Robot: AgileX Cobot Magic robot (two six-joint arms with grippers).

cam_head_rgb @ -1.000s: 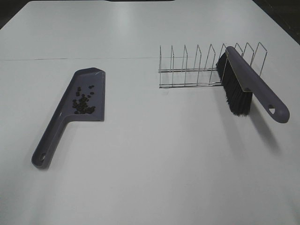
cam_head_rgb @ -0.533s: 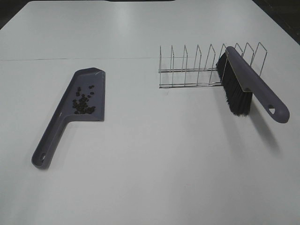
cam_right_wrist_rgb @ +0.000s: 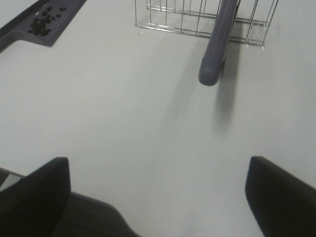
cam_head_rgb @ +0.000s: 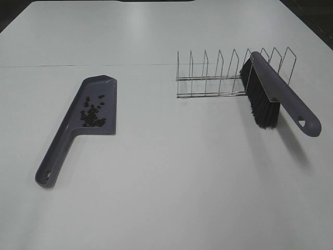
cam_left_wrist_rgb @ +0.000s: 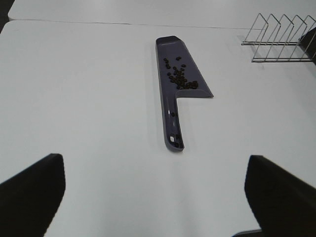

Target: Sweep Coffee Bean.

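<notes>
A purple dustpan (cam_head_rgb: 78, 122) lies flat on the white table at the left, and it also shows in the left wrist view (cam_left_wrist_rgb: 178, 84). The coffee beans (cam_head_rgb: 92, 113) lie in a loose heap on its blade (cam_left_wrist_rgb: 179, 76) (cam_right_wrist_rgb: 43, 22). A purple brush (cam_head_rgb: 276, 94) with black bristles rests propped in the wire rack (cam_head_rgb: 218, 73), its handle (cam_right_wrist_rgb: 218, 42) sticking out over the table. My left gripper (cam_left_wrist_rgb: 155, 190) is open, well back from the dustpan's handle. My right gripper (cam_right_wrist_rgb: 158, 195) is open, back from the brush handle. Neither gripper shows in the exterior high view.
The wire rack stands at the back right with several upright dividers. A seam (cam_head_rgb: 78, 65) runs across the table behind the dustpan. The table's dark edges show at the far corners.
</notes>
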